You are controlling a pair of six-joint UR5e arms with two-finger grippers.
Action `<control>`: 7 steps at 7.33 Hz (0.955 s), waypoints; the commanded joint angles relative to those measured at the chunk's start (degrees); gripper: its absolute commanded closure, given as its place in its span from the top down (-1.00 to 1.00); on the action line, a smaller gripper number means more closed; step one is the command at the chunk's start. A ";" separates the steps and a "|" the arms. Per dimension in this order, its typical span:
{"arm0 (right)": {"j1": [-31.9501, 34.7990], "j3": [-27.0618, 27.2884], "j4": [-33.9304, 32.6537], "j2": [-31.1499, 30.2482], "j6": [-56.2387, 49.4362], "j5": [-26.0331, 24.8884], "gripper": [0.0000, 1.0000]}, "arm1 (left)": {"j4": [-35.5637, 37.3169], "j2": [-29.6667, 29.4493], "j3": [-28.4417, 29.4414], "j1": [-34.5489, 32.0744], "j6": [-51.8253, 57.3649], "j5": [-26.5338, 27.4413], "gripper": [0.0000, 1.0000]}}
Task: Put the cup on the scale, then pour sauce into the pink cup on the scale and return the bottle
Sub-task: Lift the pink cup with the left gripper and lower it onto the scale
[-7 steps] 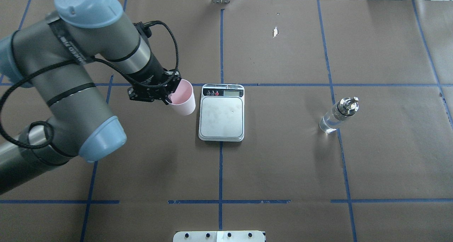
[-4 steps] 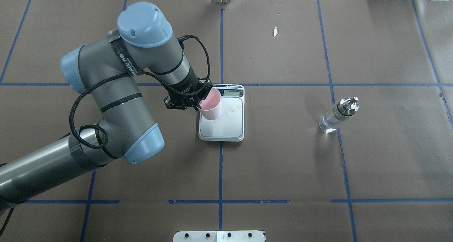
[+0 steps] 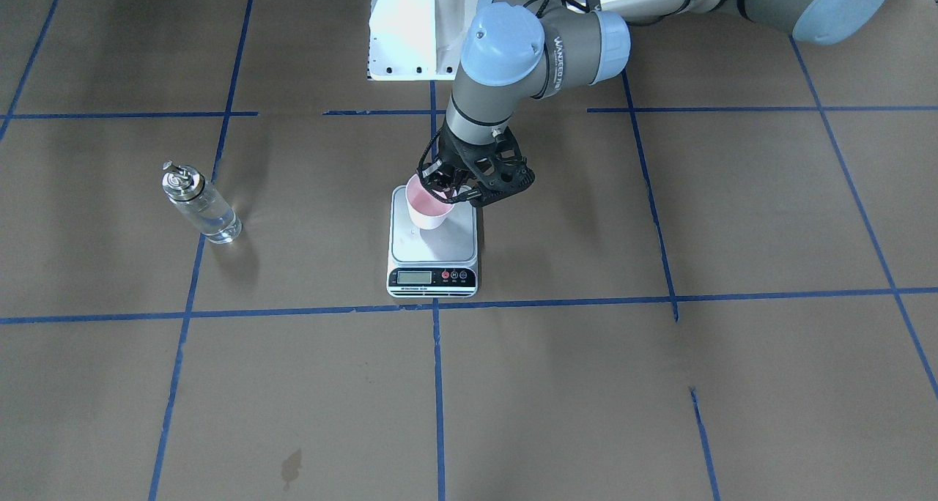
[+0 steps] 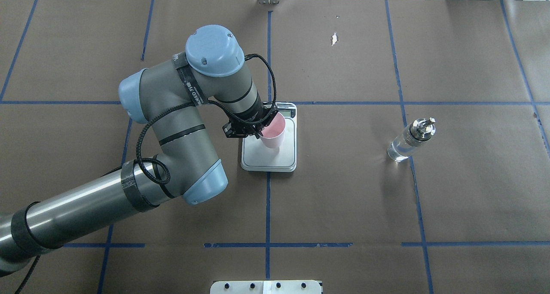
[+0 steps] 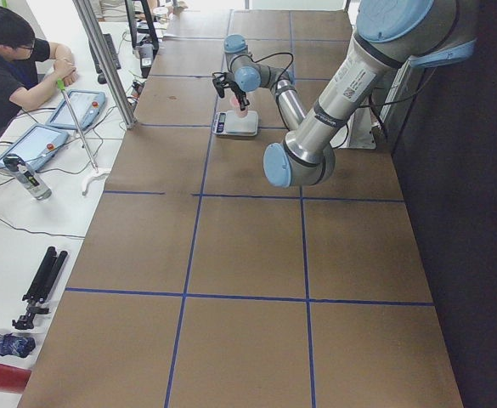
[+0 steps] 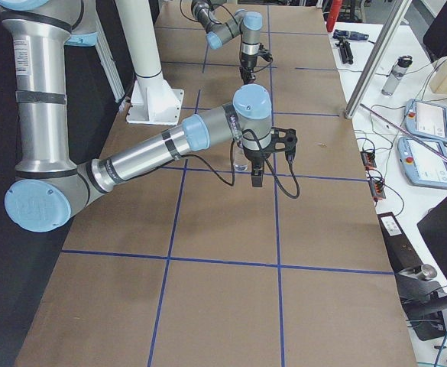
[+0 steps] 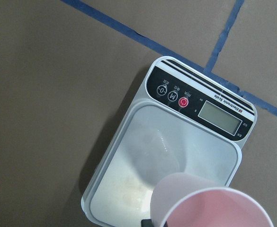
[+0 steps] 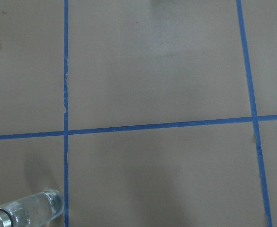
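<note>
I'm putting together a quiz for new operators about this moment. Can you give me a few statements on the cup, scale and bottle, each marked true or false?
1. The left hand grips the cup over the scale. True.
2. The bottle lies on its side. False: it stands upright on the table, with no hand on it.
3. The scale's display is on the side away from the robot. True.
4. The cup holds dark sauce. False: its pink inside looks empty.
</note>
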 commanded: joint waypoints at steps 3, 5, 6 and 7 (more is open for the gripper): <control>-1.89 1.13 0.02 0.03 2.90 -0.69 1.00 | -0.24 0.18 0.62 0.42 -0.22 1.63 -1.00; -1.89 1.31 0.02 0.03 2.90 -0.69 1.00 | -0.24 0.70 0.79 0.42 0.22 2.33 0.04; -1.89 1.40 0.02 0.12 2.90 -0.69 1.00 | 0.02 0.70 0.01 0.33 1.62 2.34 0.99; -2.32 1.83 -0.07 0.12 2.90 -0.69 1.00 | 0.20 1.84 -3.13 0.07 1.80 2.16 1.00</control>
